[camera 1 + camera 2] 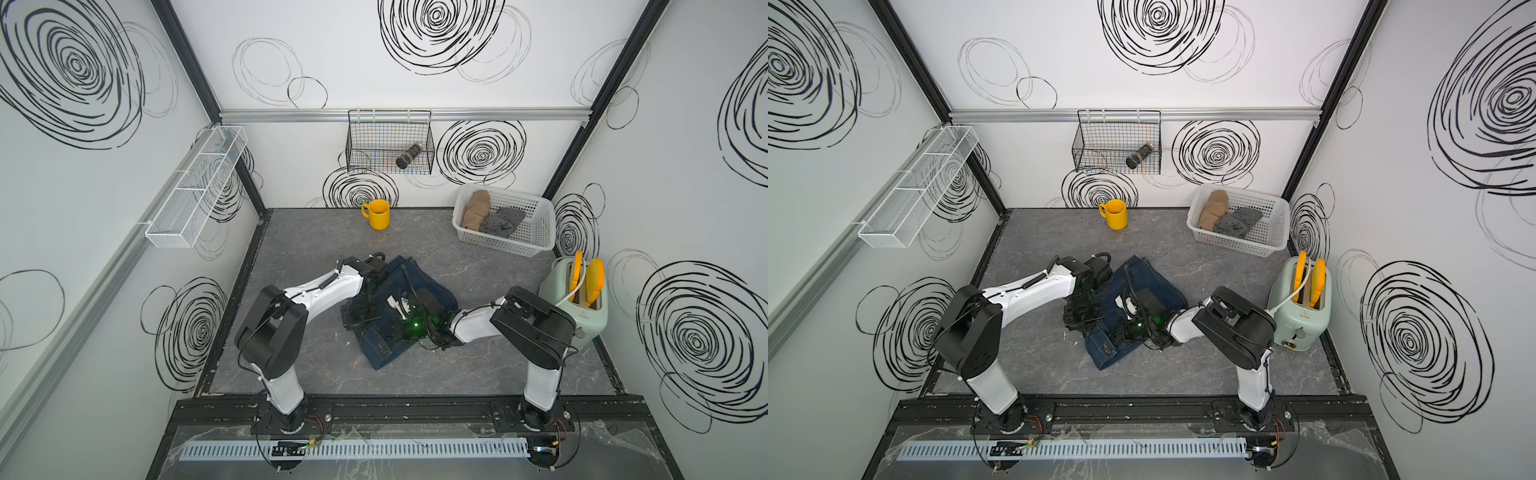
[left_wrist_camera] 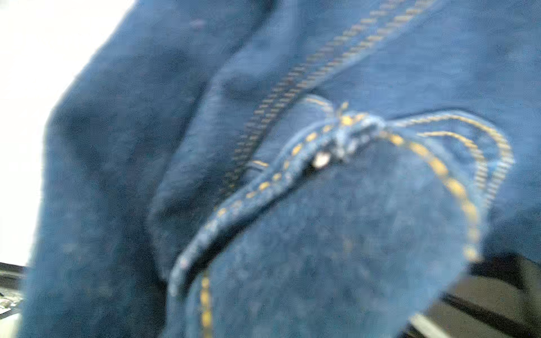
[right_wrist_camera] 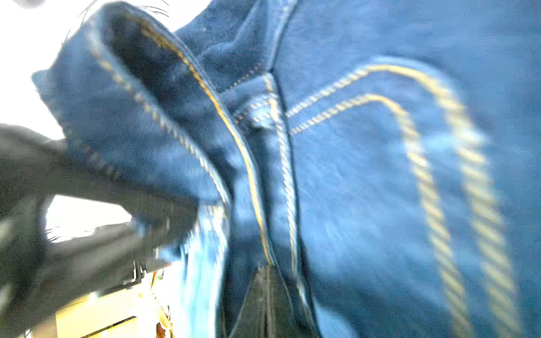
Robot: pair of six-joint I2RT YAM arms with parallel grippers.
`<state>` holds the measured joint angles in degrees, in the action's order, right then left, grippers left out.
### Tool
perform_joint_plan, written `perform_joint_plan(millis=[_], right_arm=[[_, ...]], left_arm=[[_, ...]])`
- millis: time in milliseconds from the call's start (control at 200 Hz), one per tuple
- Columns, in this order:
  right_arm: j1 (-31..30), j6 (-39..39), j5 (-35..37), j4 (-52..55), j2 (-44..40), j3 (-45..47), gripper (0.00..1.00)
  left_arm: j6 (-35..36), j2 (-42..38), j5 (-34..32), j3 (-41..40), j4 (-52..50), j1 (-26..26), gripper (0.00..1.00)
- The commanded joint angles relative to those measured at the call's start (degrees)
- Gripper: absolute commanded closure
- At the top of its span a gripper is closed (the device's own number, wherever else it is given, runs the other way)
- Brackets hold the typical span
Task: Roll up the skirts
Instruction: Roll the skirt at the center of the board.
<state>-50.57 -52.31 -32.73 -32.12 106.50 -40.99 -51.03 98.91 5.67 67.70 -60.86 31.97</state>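
Denim skirt point(image 1: 384, 353) lies crumpled on the grey table point(image 1: 291, 257).

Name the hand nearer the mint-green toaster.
Right. The right hand sits over the middle of the denim skirt, on the side toward the toaster. The left hand is at the skirt's opposite edge, farther away.
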Motion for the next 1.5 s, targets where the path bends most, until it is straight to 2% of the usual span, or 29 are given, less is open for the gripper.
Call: perform_joint_plan(millis=[0,220,440,735,911,1106,1141,1216,1261,1366,1436,1491], right_arm=[[1.76,1.75,1.18,2.93,-2.91,3.55,0.88],[2.24,0.11,-0.32,-2.69,-7.81,5.75,0.86],[1.53,1.18,-1.46,-0.75,-7.76,0.83,0.85],[-1.14,1.87,-5.55,3.81,2.17,-7.05,0.85],[-1.9,-0.71,-6.89,1.02,7.21,-6.47,0.87],[-2.21,-0.17,-7.22,2.8,9.82,-7.45,0.88],[-2.34,-0.01,-6.95,3.44,10.08,-7.57,0.88],[-2.3,0.19,-6.61,4.64,10.82,-7.83,0.88],[-2.15,0.12,-6.47,5.02,11.24,-7.83,0.89],[-1.58,-0.5,-6.35,4.93,12.31,-7.28,0.9],[-0.99,-1.2,-6.6,4.07,12.96,-6.8,0.91],[-0.53,-1.66,-7.09,3.8,13.68,-6.7,0.92]], left_arm=[[0.52,-1.97,-0.23,-1.14,1.9,-1.78,1.0],[2.45,-0.04,1.47,-0.62,1.47,-1.45,1.0],[3.86,1.96,1.05,2.05,0.29,0.19,1.0],[4.18,2.78,1.97,2.49,0.9,0.03,1.0],[3.66,2.4,2.77,2.95,1.27,-0.24,1.0],[2.23,2.13,5.51,2.87,3.42,-0.49,1.0],[1.63,1.77,6.67,2.49,4.24,-0.75,0.98],[1.18,1.04,7.68,2.72,5.81,-0.92,0.74],[1.19,0.56,7.45,3.51,5.68,-1.02,0.57],[1.95,-1.5,5.84,5.45,4.65,-1.67,0.33],[3.23,-2.76,4.99,6.02,3.89,-2.48,0.24],[5.31,-3.4,3.34,6.5,3.01,-2.86,0.22]])
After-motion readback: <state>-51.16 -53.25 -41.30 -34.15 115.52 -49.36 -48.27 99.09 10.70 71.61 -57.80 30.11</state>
